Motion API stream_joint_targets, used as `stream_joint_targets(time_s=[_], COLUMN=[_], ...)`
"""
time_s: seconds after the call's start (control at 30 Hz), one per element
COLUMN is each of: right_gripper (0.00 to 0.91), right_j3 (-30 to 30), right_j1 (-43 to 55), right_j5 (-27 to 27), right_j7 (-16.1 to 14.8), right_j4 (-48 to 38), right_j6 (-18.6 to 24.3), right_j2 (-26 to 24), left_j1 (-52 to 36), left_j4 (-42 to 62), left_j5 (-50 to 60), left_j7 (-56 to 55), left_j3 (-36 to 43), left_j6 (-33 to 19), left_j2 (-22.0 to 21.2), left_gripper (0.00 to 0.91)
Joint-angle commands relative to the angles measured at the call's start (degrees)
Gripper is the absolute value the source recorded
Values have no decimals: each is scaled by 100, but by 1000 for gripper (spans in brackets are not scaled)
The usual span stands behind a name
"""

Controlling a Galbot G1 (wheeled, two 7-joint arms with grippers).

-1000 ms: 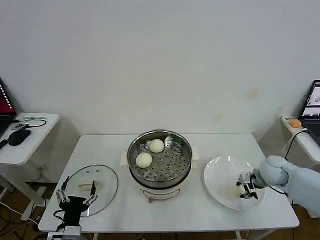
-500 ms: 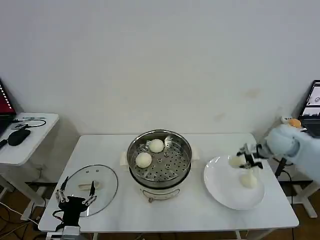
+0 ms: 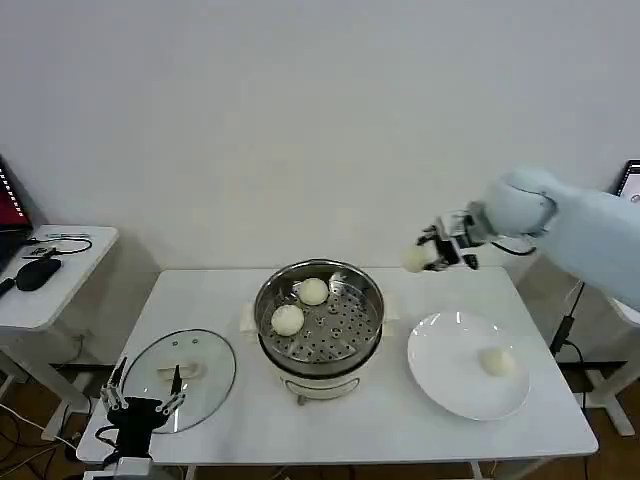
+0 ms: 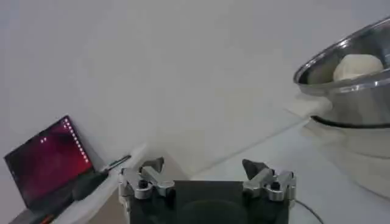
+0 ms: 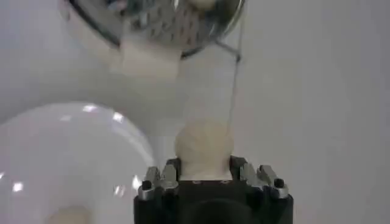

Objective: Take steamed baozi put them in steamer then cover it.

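Right gripper (image 3: 432, 256) — fingers clamped on a third baozi (image 3: 414, 259), newly lifted off the plate (image 3: 440, 375), short of the steamer (image 3: 320, 318) — one bun left; left gripper (image 3: 140, 407) parked, fingers spread.

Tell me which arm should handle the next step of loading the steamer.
Right. The right gripper already holds a baozi, raised beside the steamer, so it probably only needs to carry it over the tray. The left gripper sits open and raised by the cover, near the table's front edge.

Right gripper (image 3: 432, 254) is raised with fingers clamped; left gripper (image 3: 140, 405) is raised too, fingers spread.
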Motion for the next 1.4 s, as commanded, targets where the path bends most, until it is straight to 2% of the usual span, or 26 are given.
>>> stream_joint_targets(time_s=[0.03, 0.1, 0.23, 0.4, 0.57, 0.73, 1.1, 1.33, 1.37, 1.4], right_gripper=[544, 544, 544, 544, 544, 544, 544, 544, 554, 715], right_j3=[-523, -569, -639, -826, -978, -1034, -1164, -1168, -1167, -1167], right_j1=[461, 371, 133, 15, -212, -356, -439, -434, -432, -416], right_j5=[281, 121, -139, -283, -853, -853, -1066, -1117, -1119, -1121], right_j7=[-2, -146, -212, -222, -110, -154, -289, -330, -335, -350], right_j4=[236, 236, 232, 222, -33, -159, -168, -201, -195, -182], right_j6=[374, 623, 1026, 1301, 1663, 1880, 2213, 2271, 2266, 2260], right_j2=[1274, 1424, 1651, 1846, 2168, 2316, 2296, 2241, 2231, 2218], left_j1=[142, 171, 216, 262, 284, 334, 333, 322, 321, 322], left_j4=[-50, -74, -134, -143, -177, -183, -115, -106, -110, -113], left_j5=[21, 22, 20, 8, 4, -49, -71, -65, -65, -64], left_j7=[-21, -26, -32, -51, -52, -77, -109, -113, -113, -114], left_j3=[-93, -128, -192, -257, -305, -396, -429, -410, -408, -408], left_j6=[-35, -39, -44, -77, -99, -137, -166, -166, -167, -166], left_j2=[-83, -103, -163, -203, -239, -256, -256, -259, -258, -260], left_gripper=[907, 907, 907, 907, 907, 907, 907, 907, 907, 907])
